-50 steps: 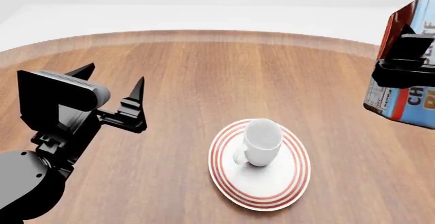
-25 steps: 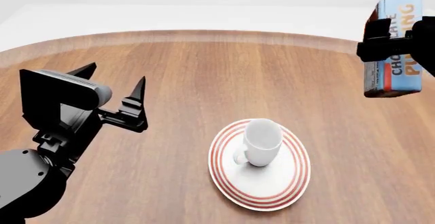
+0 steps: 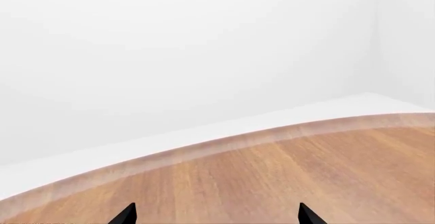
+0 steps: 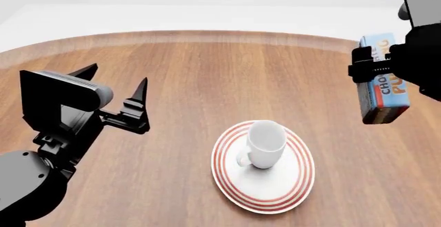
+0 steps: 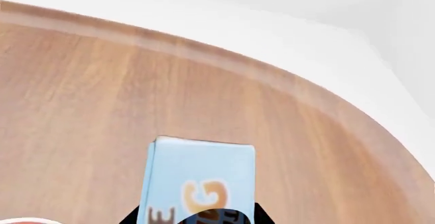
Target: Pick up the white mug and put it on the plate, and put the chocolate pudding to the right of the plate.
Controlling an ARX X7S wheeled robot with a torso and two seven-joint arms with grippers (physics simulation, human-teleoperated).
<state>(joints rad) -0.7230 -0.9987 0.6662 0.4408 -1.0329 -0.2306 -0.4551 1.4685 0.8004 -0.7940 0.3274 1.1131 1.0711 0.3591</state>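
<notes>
The white mug (image 4: 265, 143) stands upright on the plate (image 4: 286, 188), a round white plate with red rings, near the table's front middle. My right gripper (image 4: 375, 66) is shut on the chocolate pudding (image 4: 383, 90), a light blue carton with orange lettering, held in the air to the right of and beyond the plate. In the right wrist view the carton (image 5: 197, 180) fills the space between the dark fingers (image 5: 262, 217). My left gripper (image 4: 113, 85) is open and empty, left of the plate; its fingertips (image 3: 126, 215) show over bare wood.
The round wooden table (image 4: 206, 72) has a curved far edge (image 4: 206, 33) with white floor beyond. Its edge also shows in the left wrist view (image 3: 224, 145) and in the right wrist view (image 5: 224, 61).
My right gripper has carried the pudding carton leftward and lower, turning it more upright, closer to the plate. The left arm, mug and plate have not moved.
</notes>
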